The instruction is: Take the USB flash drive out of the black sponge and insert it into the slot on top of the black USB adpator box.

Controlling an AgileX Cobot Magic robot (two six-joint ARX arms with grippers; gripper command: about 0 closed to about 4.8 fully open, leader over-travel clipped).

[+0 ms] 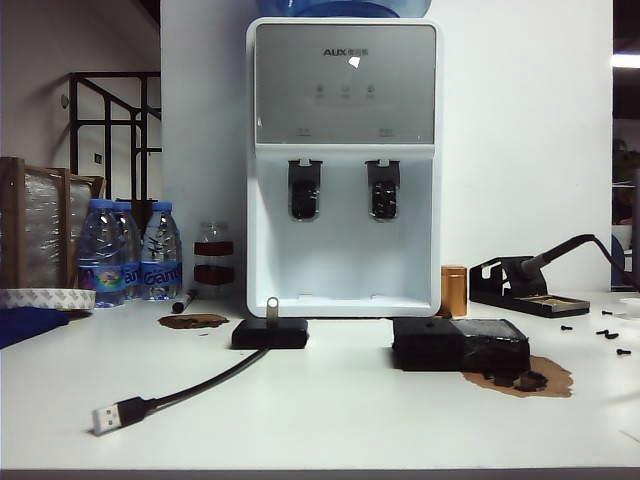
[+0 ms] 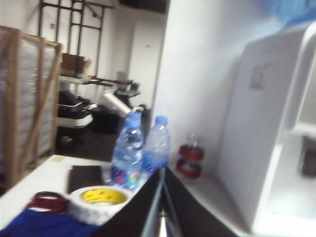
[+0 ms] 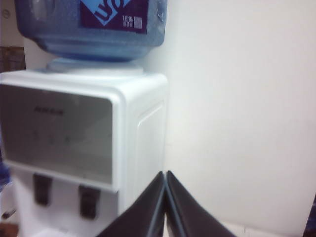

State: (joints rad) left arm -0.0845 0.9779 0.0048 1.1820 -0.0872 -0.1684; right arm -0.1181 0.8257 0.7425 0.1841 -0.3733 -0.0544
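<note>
The USB flash drive (image 1: 272, 306), a tiny silver stick with a loop hole on top, stands upright on the flat top of the black USB adaptor box (image 1: 270, 333); it covers the slot. The box's cable runs forward to a silver plug (image 1: 108, 417). The black sponge (image 1: 460, 345) lies to the right with nothing sticking out of it. Neither arm shows in the exterior view. My left gripper (image 2: 163, 171) is shut and empty, raised and facing water bottles (image 2: 129, 155). My right gripper (image 3: 165, 173) is shut and empty, held high before the water dispenser (image 3: 84, 133).
A white water dispenser (image 1: 345, 160) stands behind the box and sponge. Water bottles (image 1: 130, 250), a tape roll (image 2: 98, 200) and a blue cloth (image 2: 44, 224) sit at the left. A brass cylinder (image 1: 454, 290), a soldering stand (image 1: 528, 290) and loose screws are at the right.
</note>
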